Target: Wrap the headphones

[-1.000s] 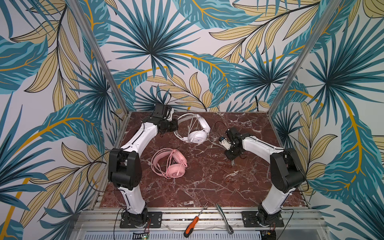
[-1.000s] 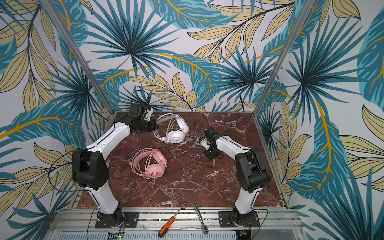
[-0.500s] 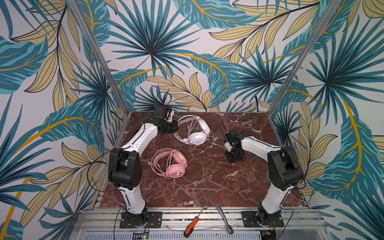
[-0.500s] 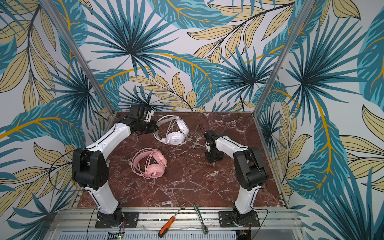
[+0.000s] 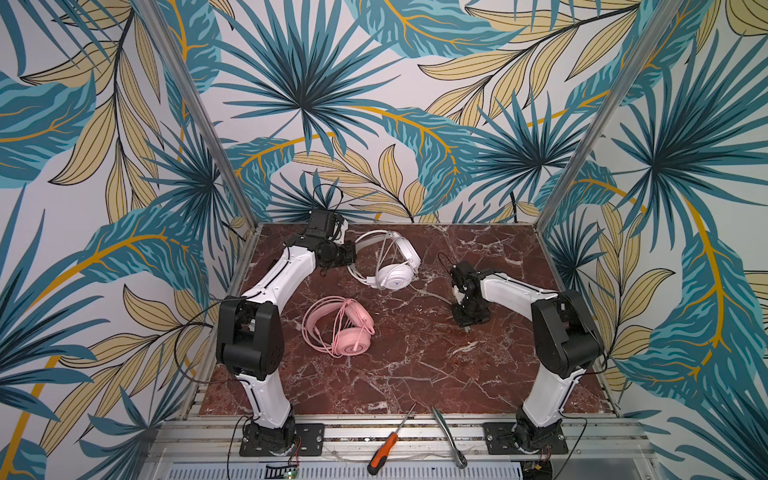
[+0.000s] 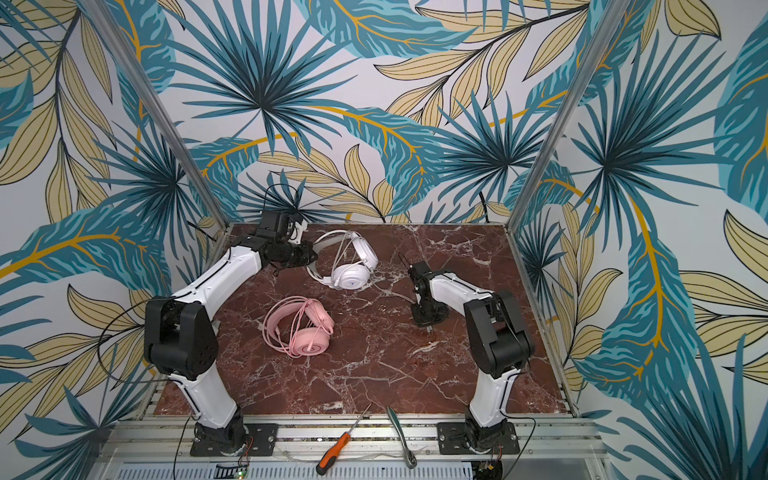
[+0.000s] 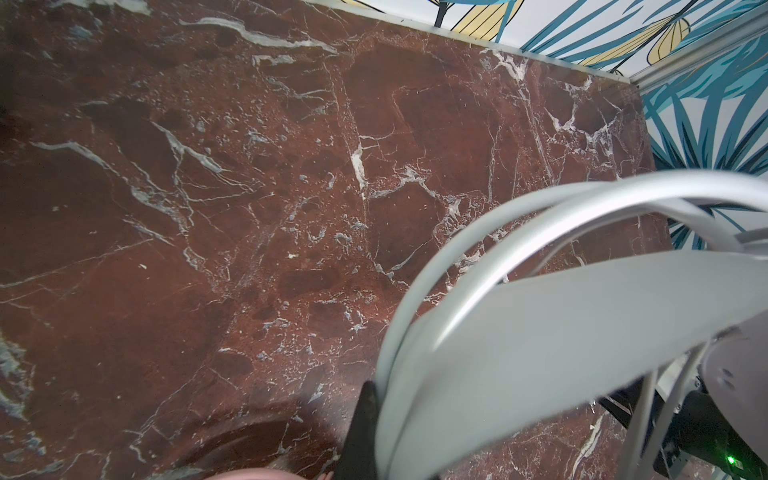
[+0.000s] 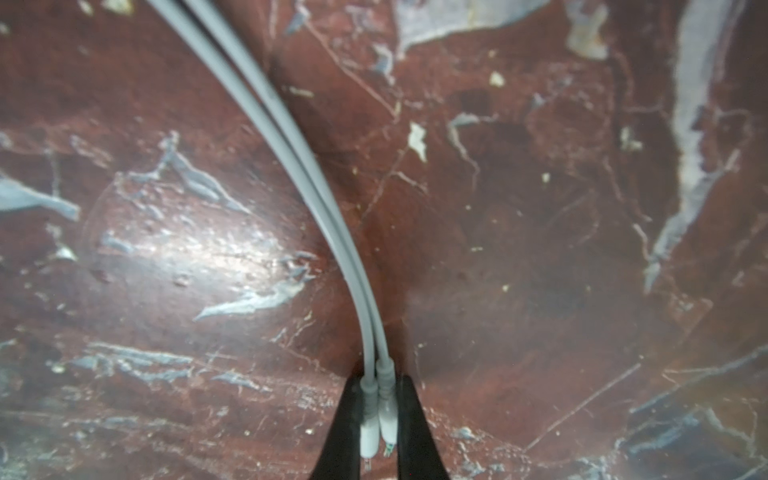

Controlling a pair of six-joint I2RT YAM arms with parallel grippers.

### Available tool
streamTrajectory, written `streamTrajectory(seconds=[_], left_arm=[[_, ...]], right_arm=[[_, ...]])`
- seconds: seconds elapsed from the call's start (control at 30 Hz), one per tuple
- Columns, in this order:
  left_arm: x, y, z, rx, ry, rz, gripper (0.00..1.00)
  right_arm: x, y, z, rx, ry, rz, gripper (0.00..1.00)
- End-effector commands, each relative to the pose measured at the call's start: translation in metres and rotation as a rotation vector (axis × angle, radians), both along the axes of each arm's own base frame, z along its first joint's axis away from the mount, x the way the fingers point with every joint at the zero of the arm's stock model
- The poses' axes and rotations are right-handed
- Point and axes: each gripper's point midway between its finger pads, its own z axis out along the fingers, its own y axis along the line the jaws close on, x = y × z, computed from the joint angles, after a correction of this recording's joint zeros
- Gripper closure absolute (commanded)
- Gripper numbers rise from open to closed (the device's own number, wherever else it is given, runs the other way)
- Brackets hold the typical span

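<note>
White headset (image 5: 395,266): rear-ctr of worktop (image 5: 457,374), band clamped in L hand (image 5: 352,254) | white cable (image 8: 291,166): twin plug ends pinched in R hand (image 8: 380,419), low over worktop | pink headset (image 5: 345,328): nearer front, cable looped over it | tip: hold band firm, wind w/ light tension, no slack.

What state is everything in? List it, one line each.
White headphones, headband clamped, cable partly wound on.
White cable, loose end running to the right gripper.
Pink headphones, lying free, cable wound round them.
Left gripper, shut on white headphones.
Right gripper, shut on white cable's plugs.
Screwdriver, lying on front rail.
Wrench, lying on front rail.
</note>
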Motion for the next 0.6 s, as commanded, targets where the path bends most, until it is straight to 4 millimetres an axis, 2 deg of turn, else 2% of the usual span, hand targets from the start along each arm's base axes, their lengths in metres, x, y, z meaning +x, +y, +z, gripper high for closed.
streamTrajectory(seconds=[0.0, 0.13, 0.23, 0.37, 0.57], left_arm=[[0.008, -0.002, 0.016, -0.047, -0.037, 0.021, 1.0], [0.011, 0.0, 0.014, -0.065, -0.016, 0.07, 1.0], [0.015, 0.004, 0.012, -0.052, -0.007, 0.129, 1.0], [0.02, 0.004, 0.008, -0.042, 0.004, 0.184, 1.0], [0.027, -0.005, 0.0, -0.041, 0.021, 0.199, 1.0]], right_arm=[[-0.028, -0.012, -0.008, -0.051, 0.074, 0.038, 1.0], [-0.033, -0.003, 0.007, -0.032, 0.036, 0.157, 1.0], [-0.046, 0.014, 0.022, 0.017, 0.01, 0.293, 1.0], [-0.071, 0.042, 0.04, 0.104, -0.033, 0.504, 1.0], [-0.082, 0.05, 0.059, 0.168, -0.087, 0.517, 1.0]])
